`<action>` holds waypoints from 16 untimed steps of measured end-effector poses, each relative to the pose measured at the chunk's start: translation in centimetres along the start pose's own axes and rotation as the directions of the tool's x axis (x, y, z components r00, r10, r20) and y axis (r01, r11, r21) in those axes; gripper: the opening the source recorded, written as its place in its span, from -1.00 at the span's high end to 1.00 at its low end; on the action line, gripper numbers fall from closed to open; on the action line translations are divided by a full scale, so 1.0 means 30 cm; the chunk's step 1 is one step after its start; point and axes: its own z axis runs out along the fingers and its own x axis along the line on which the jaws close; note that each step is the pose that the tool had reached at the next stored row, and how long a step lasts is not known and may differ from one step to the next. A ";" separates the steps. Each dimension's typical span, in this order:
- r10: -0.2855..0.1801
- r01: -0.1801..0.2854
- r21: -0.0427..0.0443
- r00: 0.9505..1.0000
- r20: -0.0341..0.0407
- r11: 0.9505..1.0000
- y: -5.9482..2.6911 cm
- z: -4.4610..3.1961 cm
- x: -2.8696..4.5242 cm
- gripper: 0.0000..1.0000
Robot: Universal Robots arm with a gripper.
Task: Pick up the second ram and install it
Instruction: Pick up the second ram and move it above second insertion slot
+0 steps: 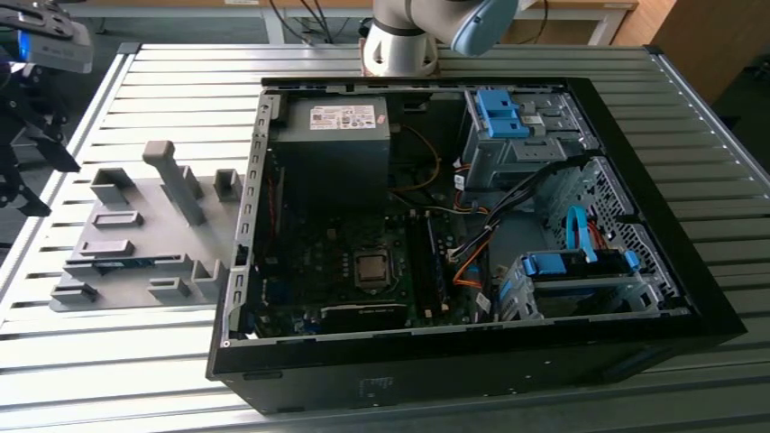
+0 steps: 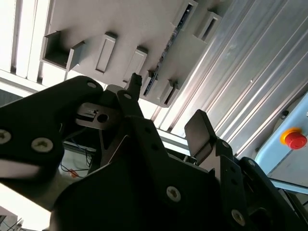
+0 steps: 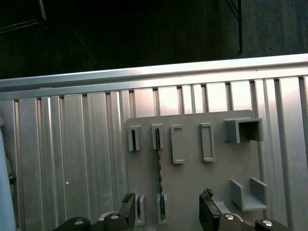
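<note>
While the pincer (image 3: 168,211) hung open above the grey holder plate (image 3: 192,183), its two dark fingers (image 3: 127,206) stood well apart and gripped nothing.

Item 1, second ram (image 3: 160,175): slim stick set on edge in the holder plate, each end seated in a small slotted block. In the first wrist view it ran as a thin dark line between the two fingers, nearer one than the other, and touched neither. In the second wrist view the ram (image 2: 166,48) showed edge-on in the same slots, beyond the fingertips (image 2: 134,84). In the exterior view it appeared as a blue strip (image 1: 121,262) near the plate's front edge.

Item 2, holder plate (image 1: 139,203): flat grey plate with several raised blocks and one tall upright post, lying on the slatted metal surface (image 1: 180,361), just beside the computer case on the exterior view's left.

Item 3, computer case (image 1: 481,370): black tower lying on its side, side panel off. Contents noted: power supply (image 1: 331,153), motherboard (image 1: 313,262) with processor socket (image 1: 371,268), orange cables (image 1: 470,262), two blue drive-bay clips (image 1: 499,113).

Item 4, arm base (image 1: 403,45): mounted behind the case.

Item 5, red stop button (image 2: 294,139): on a pale housing beside the surface, in the second wrist view.
</note>
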 end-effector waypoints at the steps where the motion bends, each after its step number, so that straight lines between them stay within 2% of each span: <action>1: 0.000 0.000 0.000 1.000 0.000 1.000 0.000 0.006 0.000 -0.27; 4: 0.000 0.000 0.000 1.000 0.000 1.000 0.000 0.018 0.000 -0.27; 12: 0.000 0.000 0.000 1.000 0.000 1.000 0.000 0.019 0.000 -0.27; 13: 0.000 0.000 0.000 1.000 0.005 1.000 0.000 0.020 0.000 -0.27; 15: 0.000 0.000 -0.002 1.000 0.024 1.000 0.000 0.021 0.000 -0.27; 16: 0.000 0.000 -0.002 1.000 0.025 1.000 0.000 0.021 0.000 -0.27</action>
